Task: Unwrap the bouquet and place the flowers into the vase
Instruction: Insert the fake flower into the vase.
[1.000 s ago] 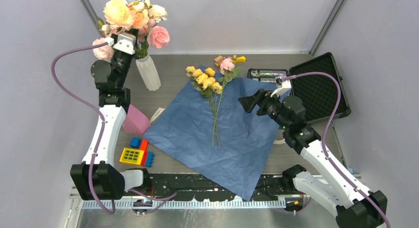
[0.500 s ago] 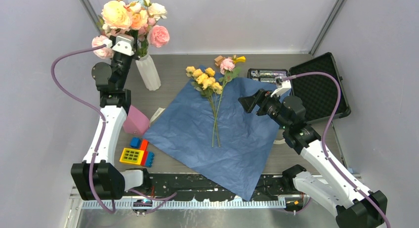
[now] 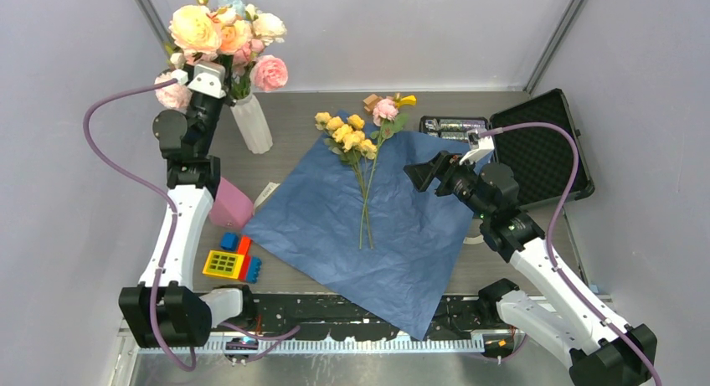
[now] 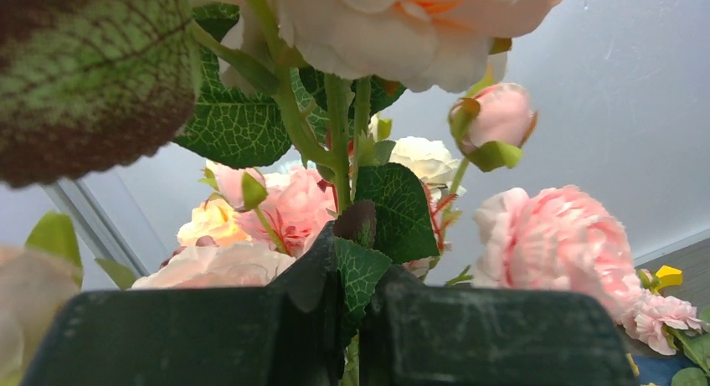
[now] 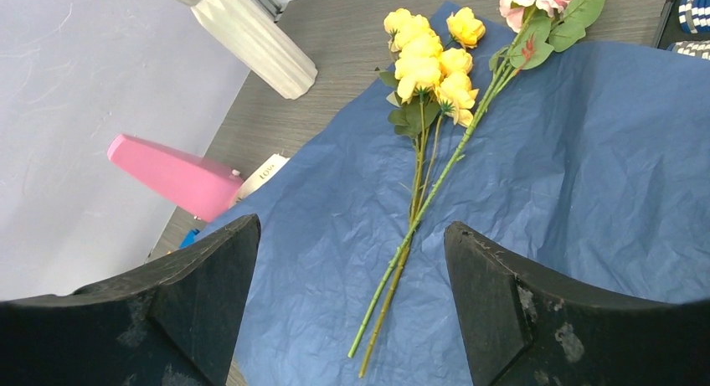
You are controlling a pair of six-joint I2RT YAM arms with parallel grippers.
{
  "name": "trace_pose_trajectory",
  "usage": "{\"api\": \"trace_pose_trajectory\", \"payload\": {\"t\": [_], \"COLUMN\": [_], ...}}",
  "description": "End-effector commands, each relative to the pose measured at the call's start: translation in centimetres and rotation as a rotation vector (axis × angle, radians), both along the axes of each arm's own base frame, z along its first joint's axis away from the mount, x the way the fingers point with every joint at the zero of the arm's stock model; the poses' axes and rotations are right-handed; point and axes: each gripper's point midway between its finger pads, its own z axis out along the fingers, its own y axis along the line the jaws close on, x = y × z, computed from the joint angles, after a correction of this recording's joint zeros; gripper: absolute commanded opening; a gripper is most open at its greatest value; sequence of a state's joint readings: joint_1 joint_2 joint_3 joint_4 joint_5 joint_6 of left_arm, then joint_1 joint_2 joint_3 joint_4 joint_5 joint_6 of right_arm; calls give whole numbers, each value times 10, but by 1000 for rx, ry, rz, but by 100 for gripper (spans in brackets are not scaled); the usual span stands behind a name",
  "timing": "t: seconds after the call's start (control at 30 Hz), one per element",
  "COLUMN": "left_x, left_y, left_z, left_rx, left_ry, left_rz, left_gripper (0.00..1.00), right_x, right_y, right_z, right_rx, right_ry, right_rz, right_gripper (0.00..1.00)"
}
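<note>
Open right gripper (image 5: 352,235) to the right of the flowers (image 5: 431,64), left gripper (image 4: 352,319) pinching at the vase (image 3: 251,122)

The right gripper's jaws are spread wide to the right of the stems, which lie loose on the blue paper (image 3: 393,227) mid-frame. I'd drop low across both stems near their middle and close gently. Upper left, the left gripper pinches a leafy stem below the big blooms (image 3: 226,34) in the vase, so that mouth looks crowded.

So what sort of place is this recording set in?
Probably a lab robot cell, not a home or florist: plain pale panel walls box in the table, and unrelated props lie about, toy blocks and an open foam-lined case.
</note>
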State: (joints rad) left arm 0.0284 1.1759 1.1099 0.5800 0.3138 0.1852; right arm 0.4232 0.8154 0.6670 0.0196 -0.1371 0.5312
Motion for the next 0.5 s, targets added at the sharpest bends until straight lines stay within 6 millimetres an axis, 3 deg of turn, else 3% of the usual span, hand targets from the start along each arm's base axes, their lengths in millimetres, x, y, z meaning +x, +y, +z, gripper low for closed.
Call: {"api": "trace_pose_trajectory", "payload": {"t": [0.0,0.23,0.47], "left_x": [-7,5,20], "left_y": [8,13,13], "left_z": [8,17,4], "left_rx": [-22,-33,-43], "left_ry": [9,94,137], "left_rz": [29,52,38], "left_gripper": [0,0,0], "right_x": [-1,-3,-4], "right_y": [2,3,3], "right_z": [13,15,15], "right_rx": [36,44,47], "right_ry": [-38,-41,-41], "right_rz": [10,19,21], "right_gripper": [86,86,86]}}
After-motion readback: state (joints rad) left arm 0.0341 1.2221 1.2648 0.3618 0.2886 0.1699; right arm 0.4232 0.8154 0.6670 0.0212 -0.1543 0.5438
